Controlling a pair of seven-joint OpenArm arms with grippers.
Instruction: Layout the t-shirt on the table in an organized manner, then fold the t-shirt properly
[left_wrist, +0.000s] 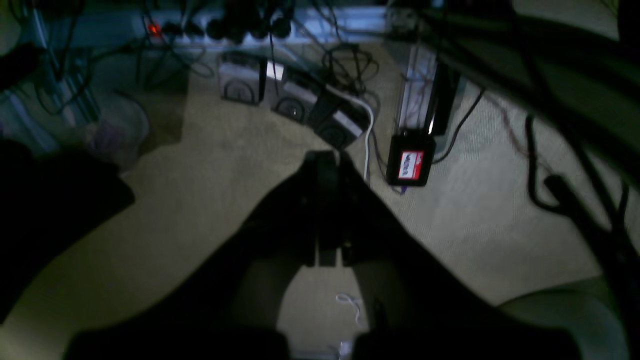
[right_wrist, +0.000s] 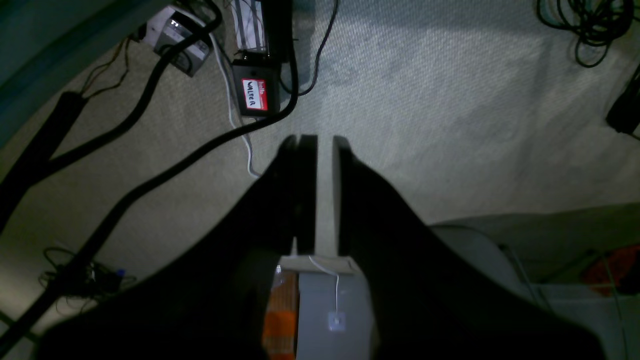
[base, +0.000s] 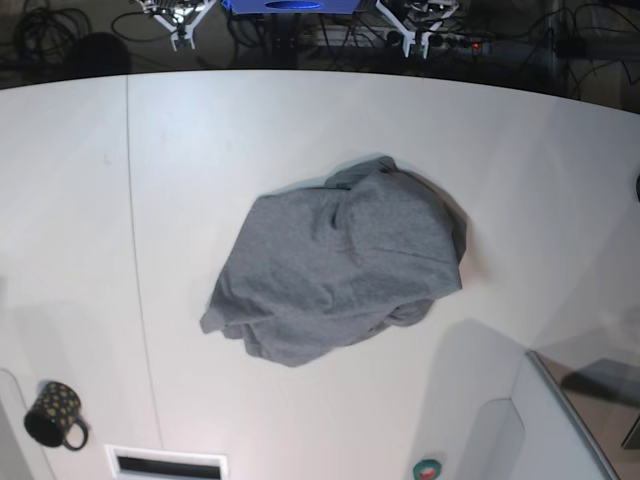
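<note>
T-shirt (base: 340, 265) lies in a crumpled grey heap near the middle of the tabletop (base: 200, 130), sleeves and hem lost in the folds; laying-out not begun. Both grippers show at the far top edge of the base view. Both wrist cameras look down at carpet and cables, so the arms appear parked clear of the cloth. Left gripper (left_wrist: 327, 210) fully closed, empty. Right gripper (right_wrist: 325, 195) at a narrow gap, nothing between. Mug (base: 52, 415) sits well apart, at the near corner.

Black box with red-and-white name label (left_wrist: 411, 161) on carpet (left_wrist: 210, 190), beyond jaw tips, slightly right. Power strip (left_wrist: 260, 25) farther off. Spotted mug (base: 55, 414).
</note>
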